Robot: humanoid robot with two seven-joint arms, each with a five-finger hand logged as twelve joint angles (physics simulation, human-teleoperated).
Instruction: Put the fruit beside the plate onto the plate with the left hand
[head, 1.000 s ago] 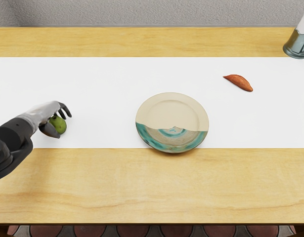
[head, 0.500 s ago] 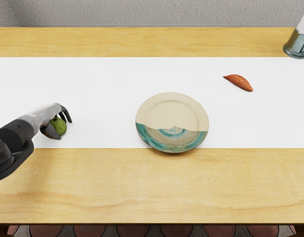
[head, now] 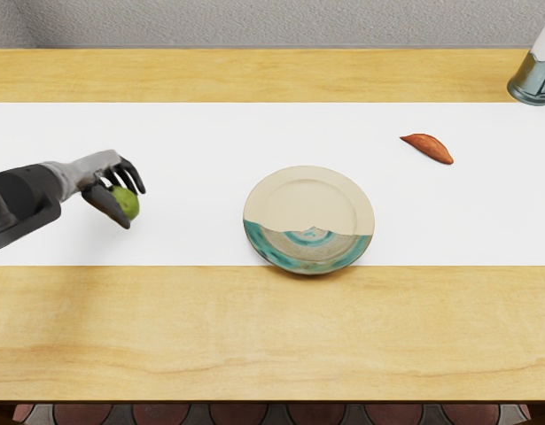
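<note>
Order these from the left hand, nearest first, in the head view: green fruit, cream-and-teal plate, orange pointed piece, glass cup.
1. Round green fruit, held in the left hand.
2. Cream-and-teal ceramic plate, table centre.
3. Orange pointed piece, beyond the plate, right.
4. Glass cup, far right corner.

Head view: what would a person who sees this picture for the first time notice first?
The eye goes first to the left hand, which comes in from the left edge and grips a small green fruit over the white cloth. Next is the cream and teal plate in the middle of the cloth, with nothing on it. An orange-brown wedge lies apart, beyond the plate to the right.
</note>
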